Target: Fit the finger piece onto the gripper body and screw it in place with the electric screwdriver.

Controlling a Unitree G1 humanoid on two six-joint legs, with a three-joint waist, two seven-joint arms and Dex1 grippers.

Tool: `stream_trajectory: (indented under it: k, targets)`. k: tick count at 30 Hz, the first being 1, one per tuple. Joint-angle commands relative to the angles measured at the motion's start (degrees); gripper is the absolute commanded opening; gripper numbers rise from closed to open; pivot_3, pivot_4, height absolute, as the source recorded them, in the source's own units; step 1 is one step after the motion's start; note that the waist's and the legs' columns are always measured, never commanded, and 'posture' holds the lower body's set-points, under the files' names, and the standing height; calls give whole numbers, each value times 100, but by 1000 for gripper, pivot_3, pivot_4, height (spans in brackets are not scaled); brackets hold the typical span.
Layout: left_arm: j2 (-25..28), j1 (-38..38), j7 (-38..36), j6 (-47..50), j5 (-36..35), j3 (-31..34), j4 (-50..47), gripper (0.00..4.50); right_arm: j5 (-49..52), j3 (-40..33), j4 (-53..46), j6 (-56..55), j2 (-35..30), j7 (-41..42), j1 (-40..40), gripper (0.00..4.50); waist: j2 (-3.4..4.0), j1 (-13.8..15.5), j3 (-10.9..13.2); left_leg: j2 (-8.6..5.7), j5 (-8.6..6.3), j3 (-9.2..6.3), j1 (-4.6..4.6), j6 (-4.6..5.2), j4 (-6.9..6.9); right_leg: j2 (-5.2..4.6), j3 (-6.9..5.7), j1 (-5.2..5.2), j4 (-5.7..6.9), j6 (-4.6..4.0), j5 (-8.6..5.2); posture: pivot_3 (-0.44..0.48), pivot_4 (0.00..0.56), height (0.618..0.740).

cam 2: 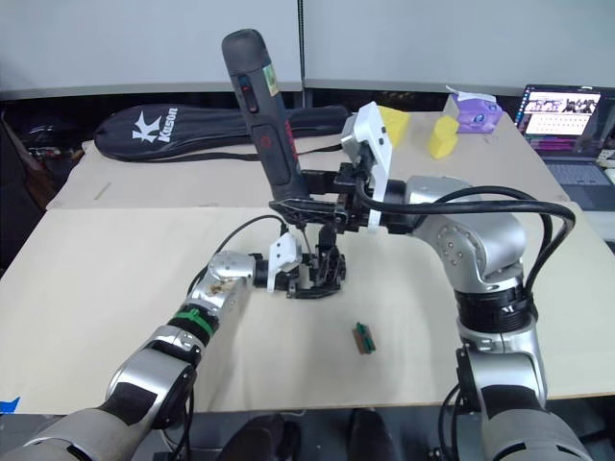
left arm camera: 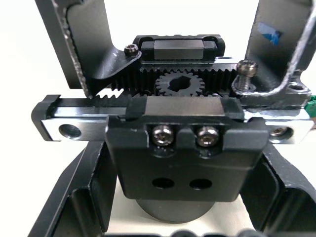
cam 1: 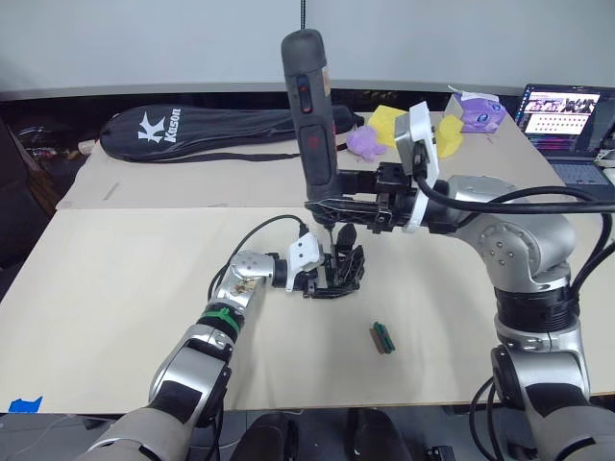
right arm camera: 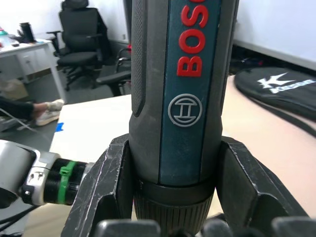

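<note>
The right arm reached in from the right with its elbow bent and forearm lying level across the table [cam 1: 115,288], and the right end effector [cam 1: 332,192] was clamped on the lower barrel of the electric screwdriver [cam 1: 309,106]. In the right wrist view its two black fingers [right arm camera: 106,182] pressed against either side of the tool's collar. The screwdriver stood nearly upright, tilted a little toward the robot's left at the top, its thin bit pointing down at the gripper body [cam 1: 341,269].

The left arm stretched forward and low over the table, wrist turned inward toward the centre. The left end effector [cam 1: 327,279] was closed on the gripper body, holding it just above or on the table surface — which of the two could not be told. The left wrist view showed the body up close: a black carriage block [left arm camera: 182,158] with two screws, a toothed rack and a small pinion gear [left arm camera: 180,84] behind it, and the end effector's own fingers [left arm camera: 74,202] framing the block from both sides.

The finger piece could not be picked out separately among the black parts under the bit.

A small green-and-brown piece [cam 1: 382,338] lay loose on the table, near the gripper body on the robot's right. At the far edge lay a black racket bag [cam 1: 192,130], yellow and purple toys [cam 1: 384,130] and a laptop [cam 1: 567,120].
</note>
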Motion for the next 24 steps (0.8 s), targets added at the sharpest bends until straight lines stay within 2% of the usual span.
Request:
stream_trajectory:
  k: [1, 24]
  targets:
    - [64, -56, -15, -92, 25, 79, 32, 2821, 89, -275, -224, -267, -11, -50, -119, 1920, 0, -2, 0, 0, 0, 0, 0, 0, 0, 0, 0, 0, 0, 0, 0, 0, 150, 723]
    - [97, -60, -42, -89, 14, 134, 17, 2821, -121, -111, -225, -591, 144, -131, 213, 1920, 0, -21, 0, 0, 0, 0, 0, 0, 0, 0, -1, 0, 1, 0, 0, 0, 150, 723]
